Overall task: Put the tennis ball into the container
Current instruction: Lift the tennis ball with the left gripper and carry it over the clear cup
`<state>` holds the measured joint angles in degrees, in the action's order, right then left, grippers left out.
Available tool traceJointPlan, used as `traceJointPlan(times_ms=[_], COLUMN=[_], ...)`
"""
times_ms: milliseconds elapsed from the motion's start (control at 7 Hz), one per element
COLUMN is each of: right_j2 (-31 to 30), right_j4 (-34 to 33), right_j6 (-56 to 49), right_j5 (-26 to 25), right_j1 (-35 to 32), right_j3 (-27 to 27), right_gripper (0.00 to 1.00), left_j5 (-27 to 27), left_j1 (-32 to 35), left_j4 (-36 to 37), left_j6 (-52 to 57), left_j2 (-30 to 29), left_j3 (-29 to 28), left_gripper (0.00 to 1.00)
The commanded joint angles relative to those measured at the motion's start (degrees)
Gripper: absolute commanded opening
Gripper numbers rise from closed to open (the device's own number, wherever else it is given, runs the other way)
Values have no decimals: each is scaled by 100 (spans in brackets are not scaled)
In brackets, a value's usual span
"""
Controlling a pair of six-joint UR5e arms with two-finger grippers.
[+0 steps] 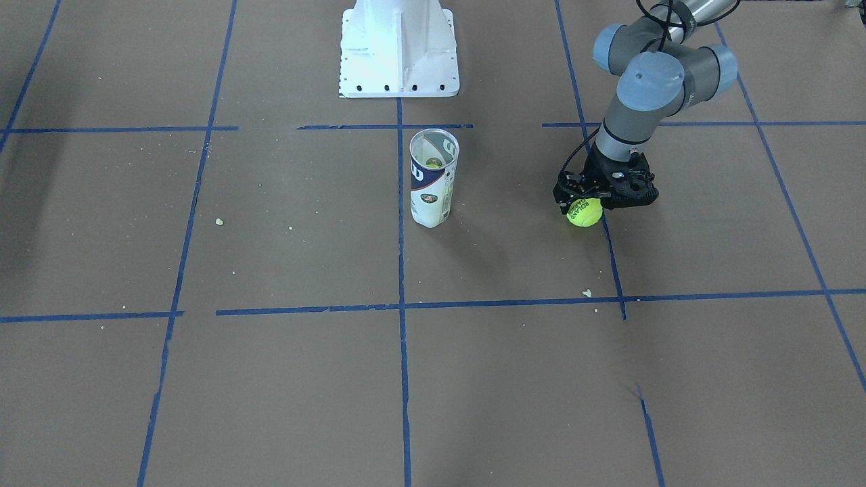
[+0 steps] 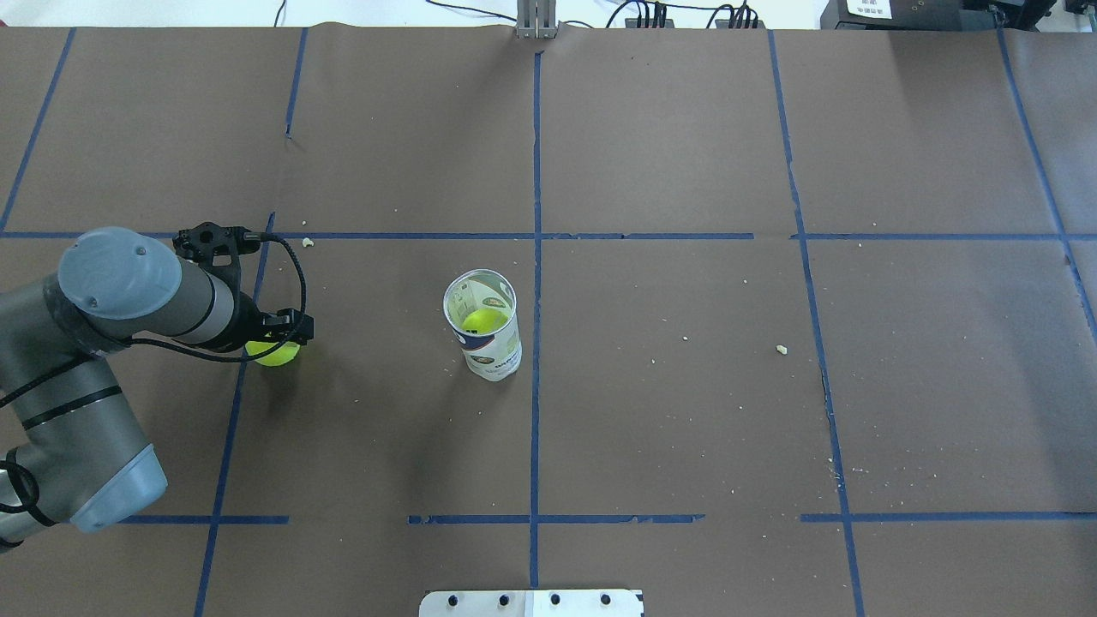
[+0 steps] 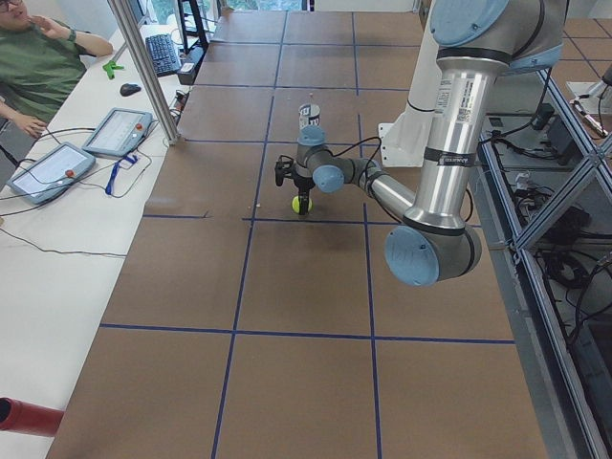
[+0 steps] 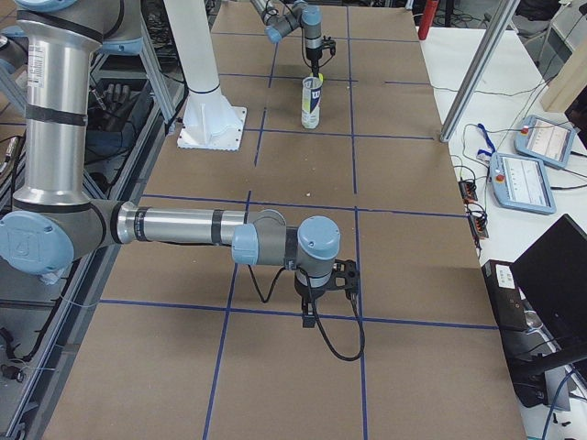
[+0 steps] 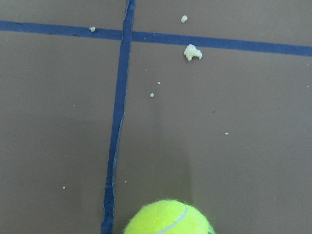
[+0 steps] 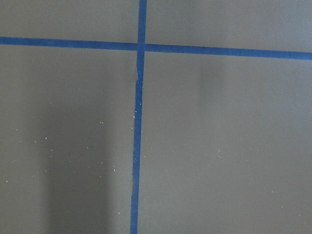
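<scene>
The tennis ball (image 1: 584, 212) is bright yellow-green with dark lettering and sits between the fingers of my left gripper (image 1: 587, 205), which is open around it. From overhead, the tennis ball (image 2: 276, 353) pokes out under the left gripper (image 2: 278, 341), well to the left of the container (image 2: 482, 334). The container (image 1: 433, 177) is a clear tube with a white and navy label, standing upright and open-topped, with another yellow-green ball inside it. In the left wrist view only the top of the tennis ball (image 5: 168, 218) shows. My right gripper (image 4: 321, 307) hangs over the table's near end; it is open.
Brown paper with blue tape lines (image 2: 536, 257) covers the table. Small crumbs (image 2: 782, 349) lie scattered on it. The white robot base (image 1: 399, 47) stands behind the container. An operator's bench with tablets (image 3: 57, 163) runs along the side opposite the base.
</scene>
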<state>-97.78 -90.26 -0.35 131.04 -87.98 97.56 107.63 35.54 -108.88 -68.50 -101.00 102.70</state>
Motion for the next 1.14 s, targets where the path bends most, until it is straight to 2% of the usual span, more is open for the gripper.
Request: traceJointPlan(times_ms=[0,143,286,429,714,857,1000], right_j2=[-4,-4,-4,-4,-4,-4,-4], right_j4=[0,0,0,0,0,0,0], right_j6=[0,0,0,0,0,0,0], right_j5=[0,0,0,0,0,0,0], right_j1=[0,0,0,0,0,0,0], right_j3=[0,0,0,0,0,0,0], right_gripper=[100,100,100,100,100,100,100], left_j5=[3,-5,3,21,38,56,99], left_j1=[-74,-65,-39,22,214,529,541], left_j4=[-1,8,16,156,1477,2485,3600], left_j6=[-6,-6,-6,3,21,12,-14], left_j2=[-7,-7,-7,54,-260,-889,-1608], left_j3=[-31,39,248,659,1730,2075,2314], left_gripper=[79,24,7,3,1,1,1])
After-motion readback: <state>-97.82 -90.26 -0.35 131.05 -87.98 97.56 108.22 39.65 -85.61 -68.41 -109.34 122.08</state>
